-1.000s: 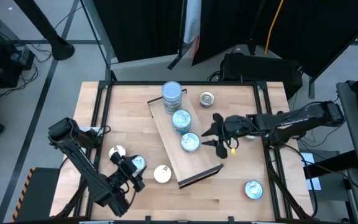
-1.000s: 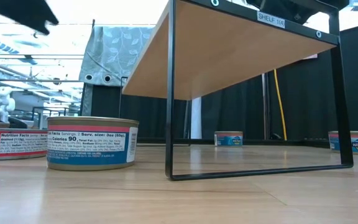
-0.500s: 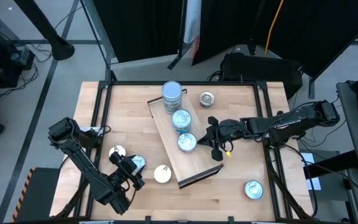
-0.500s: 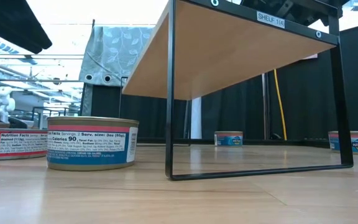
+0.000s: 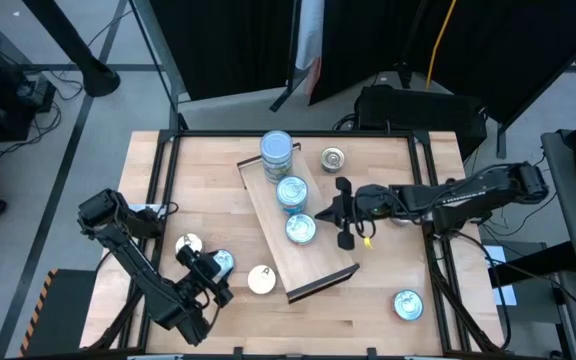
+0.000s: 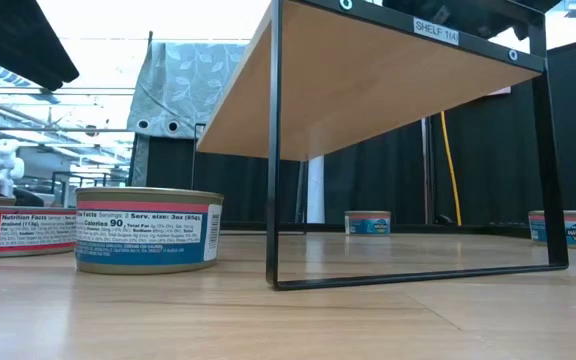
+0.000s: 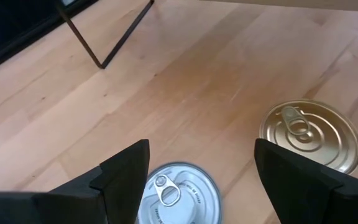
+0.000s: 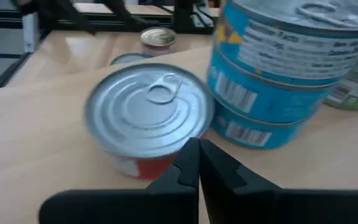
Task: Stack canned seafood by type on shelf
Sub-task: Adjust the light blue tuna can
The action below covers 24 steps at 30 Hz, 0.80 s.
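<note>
The shelf [image 5: 318, 262], a light-wood board on a dark frame, lies slantwise mid-table. On it stand a tall stack of tins [image 5: 277, 152], a two-tin blue stack [image 8: 278, 68] and a silver-topped, red-labelled tin [image 8: 149, 115]. My right gripper [image 8: 197, 163] is shut, level, at that tin's side nearest the table's right edge. My left gripper [image 7: 201, 168] hovers open over a pull-tab tin [image 7: 179, 194] on the table at the near left, a finger on either side, apart from it. A gold tin [image 7: 309, 132] rests on the table beside it. My right gripper's shut fingertips [image 8: 191, 152] stand by the top rim of the red-labelled tin, coming level from the table's right. Whether they touch it, I cannot tell. The tin sits flat on the shelf.
Loose tins rest on the table: one far of the shelf [image 5: 333, 158], one at the near right [image 5: 408, 304], three at the near left [image 5: 187, 244] [image 5: 260, 279]. The low view shows the shelf's dark legs [image 6: 273, 200] and bare table under the board.
My right gripper has shut and has come a little toward the table's left, up to the red-labelled tin on the shelf.
</note>
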Each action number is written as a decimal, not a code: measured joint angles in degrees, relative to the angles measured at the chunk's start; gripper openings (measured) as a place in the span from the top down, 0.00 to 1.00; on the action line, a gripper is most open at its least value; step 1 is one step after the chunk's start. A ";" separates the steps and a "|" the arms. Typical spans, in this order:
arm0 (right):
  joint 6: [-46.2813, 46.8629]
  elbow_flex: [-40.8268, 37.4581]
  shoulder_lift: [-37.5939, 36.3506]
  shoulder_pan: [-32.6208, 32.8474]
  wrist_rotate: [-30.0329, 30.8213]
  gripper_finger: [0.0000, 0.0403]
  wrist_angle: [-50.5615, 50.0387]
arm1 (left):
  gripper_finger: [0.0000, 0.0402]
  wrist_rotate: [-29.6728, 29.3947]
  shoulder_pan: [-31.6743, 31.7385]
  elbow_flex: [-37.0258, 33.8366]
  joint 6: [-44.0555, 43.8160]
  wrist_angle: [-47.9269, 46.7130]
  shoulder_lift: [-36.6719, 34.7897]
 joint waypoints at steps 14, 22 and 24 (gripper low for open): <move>-4.67 0.04 6.26 -5.15 -0.26 1.00 5.99 | 0.28 0.00 0.00 0.00 0.02 1.51 0.00; -7.40 0.03 8.75 -5.37 -0.12 1.00 9.77 | 0.28 0.07 0.00 0.00 -0.01 1.59 0.00; -7.82 0.01 9.01 -5.76 -0.19 1.00 10.55 | 0.28 0.09 0.00 -0.15 -0.02 1.71 0.00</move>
